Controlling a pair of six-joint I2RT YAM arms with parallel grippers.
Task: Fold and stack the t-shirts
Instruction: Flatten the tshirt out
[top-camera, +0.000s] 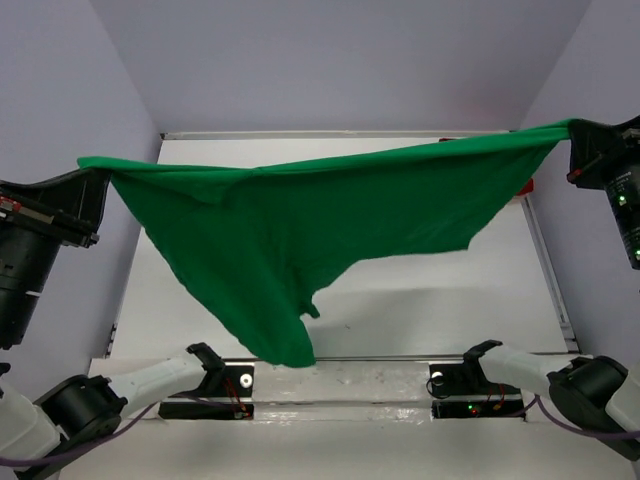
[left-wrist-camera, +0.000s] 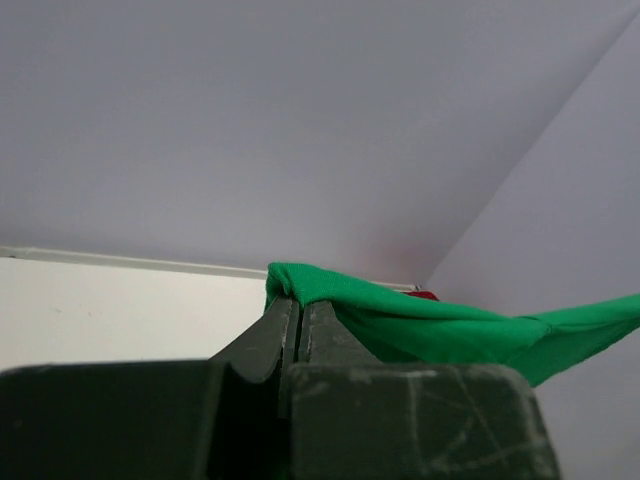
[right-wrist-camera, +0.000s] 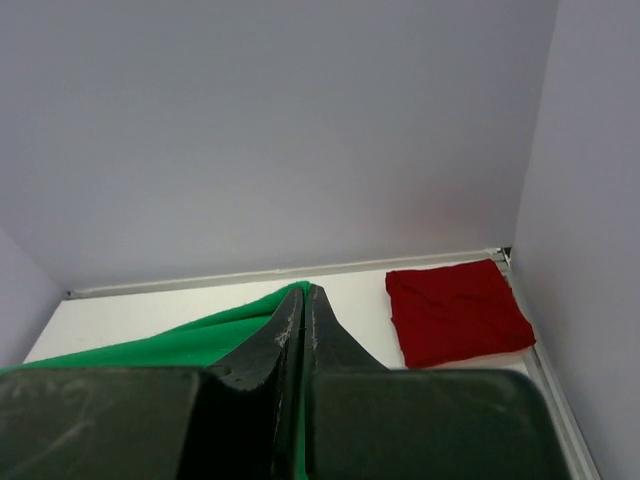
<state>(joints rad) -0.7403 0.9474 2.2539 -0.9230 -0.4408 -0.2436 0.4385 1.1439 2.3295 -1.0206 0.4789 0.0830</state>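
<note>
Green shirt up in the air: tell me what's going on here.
The green t-shirt hangs stretched above the table, held at both ends. The left claw is shut on one end and the right claw on the other. The cloth sags in the middle, not yet folded. The red t-shirt lies folded at the table's far right corner.

No legible text, labels, brands or numbers; arm bases (top-camera: 205, 407) possibly marked, too small to read
</note>
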